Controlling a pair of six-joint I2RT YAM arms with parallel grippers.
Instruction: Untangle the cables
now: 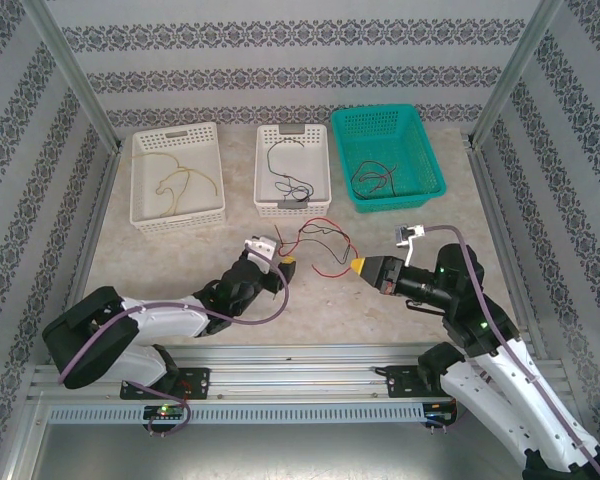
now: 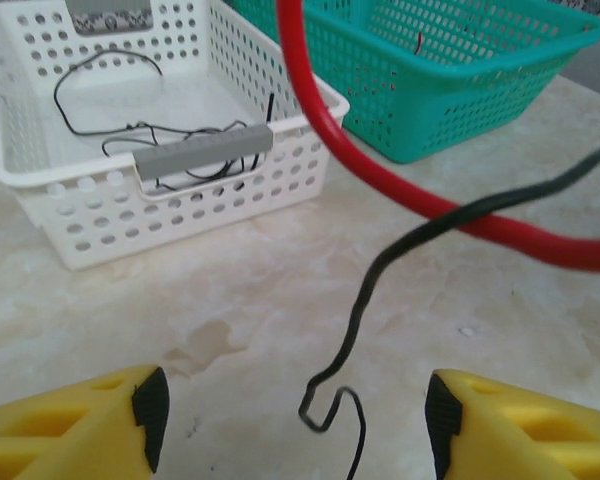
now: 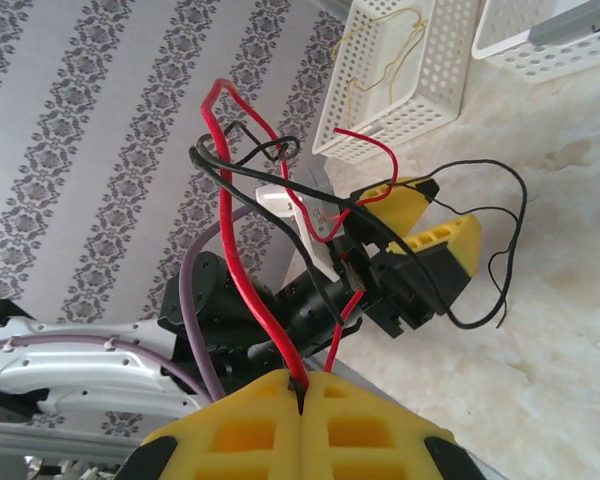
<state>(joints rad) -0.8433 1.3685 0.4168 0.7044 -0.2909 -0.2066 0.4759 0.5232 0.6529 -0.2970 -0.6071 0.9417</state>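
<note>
White arms (image 1: 170, 318), purple cables (image 3: 188, 300), yellow fingers (image 2: 70, 425), perhaps foam

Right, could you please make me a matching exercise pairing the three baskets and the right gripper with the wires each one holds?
Things:
1. left white perforated plastic basket
2. middle white perforated plastic basket
3. teal perforated plastic basket
4. right gripper, yellow-fingered

Holds:
A. thin black wires
B. thin red wire, pinched between closed fingers
C. thin yellow wires
D. dark and red wires

Pairs: 1-C, 2-A, 3-D, 4-B.
</note>
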